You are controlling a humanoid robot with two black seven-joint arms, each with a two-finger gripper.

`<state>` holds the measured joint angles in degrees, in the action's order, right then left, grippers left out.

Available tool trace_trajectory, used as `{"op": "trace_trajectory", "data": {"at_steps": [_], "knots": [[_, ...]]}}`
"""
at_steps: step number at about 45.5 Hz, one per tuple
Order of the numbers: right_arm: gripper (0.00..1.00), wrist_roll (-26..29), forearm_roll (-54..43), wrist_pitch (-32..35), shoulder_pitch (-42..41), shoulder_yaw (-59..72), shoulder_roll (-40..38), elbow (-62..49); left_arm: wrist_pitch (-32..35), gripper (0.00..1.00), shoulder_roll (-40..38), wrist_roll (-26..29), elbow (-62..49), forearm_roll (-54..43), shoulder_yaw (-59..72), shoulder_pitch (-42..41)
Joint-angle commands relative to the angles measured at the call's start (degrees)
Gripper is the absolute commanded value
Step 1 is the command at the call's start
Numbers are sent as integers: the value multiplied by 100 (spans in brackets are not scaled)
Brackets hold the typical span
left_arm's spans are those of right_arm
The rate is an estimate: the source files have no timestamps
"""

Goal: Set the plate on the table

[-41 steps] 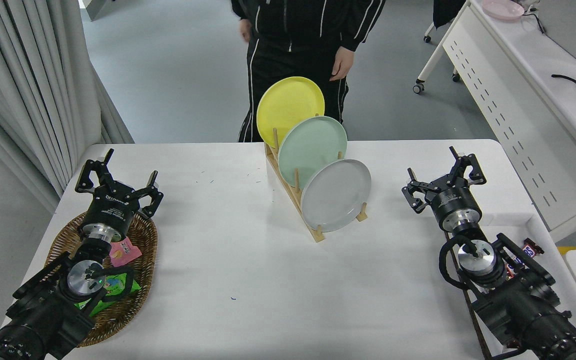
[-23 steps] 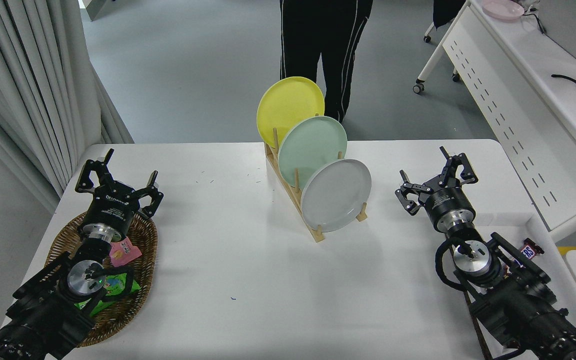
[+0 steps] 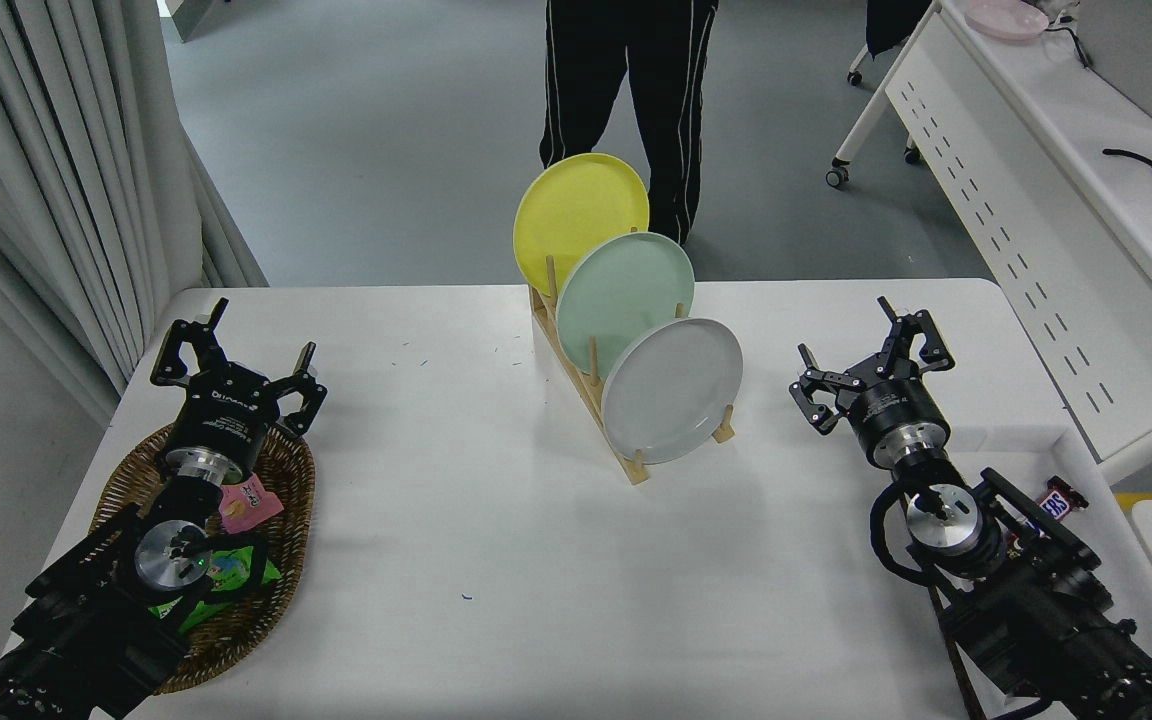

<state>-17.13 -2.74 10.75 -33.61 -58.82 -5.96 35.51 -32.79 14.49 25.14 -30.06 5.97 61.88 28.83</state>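
The grey plate (image 3: 673, 390) stands on its edge in the wooden rack (image 3: 626, 462) on the bench (image 3: 496, 560). The right hand (image 3: 871, 360) is near it, fingers spread wide, holding nothing. The left hand (image 3: 234, 355) sits spread over a basket (image 3: 281, 570).

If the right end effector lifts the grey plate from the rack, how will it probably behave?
The grey plate looks rigid, so it should keep its shape. Its smooth surface may slip in a pinch on the thin rim. It stands on edge between the pegs of the rack, so once freed it could roll or tip.
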Motion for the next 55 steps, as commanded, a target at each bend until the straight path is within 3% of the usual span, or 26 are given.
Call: {"op": "trace_trajectory", "data": {"at_steps": [1,28,45,55], "knots": [[100,0,10,-2,-14,-33,-28,0,1,100,1,0,0,0,0,0],[100,0,19,-108,-49,221,-327,61,1,100,-8,0,0,0,0,0],[100,0,792,-371,-822,2541,-924,140,1,100,1,0,0,0,0,0],[100,8,1151,-538,-1322,4235,-1881,1184,1,100,1,0,0,0,0,0]]}}
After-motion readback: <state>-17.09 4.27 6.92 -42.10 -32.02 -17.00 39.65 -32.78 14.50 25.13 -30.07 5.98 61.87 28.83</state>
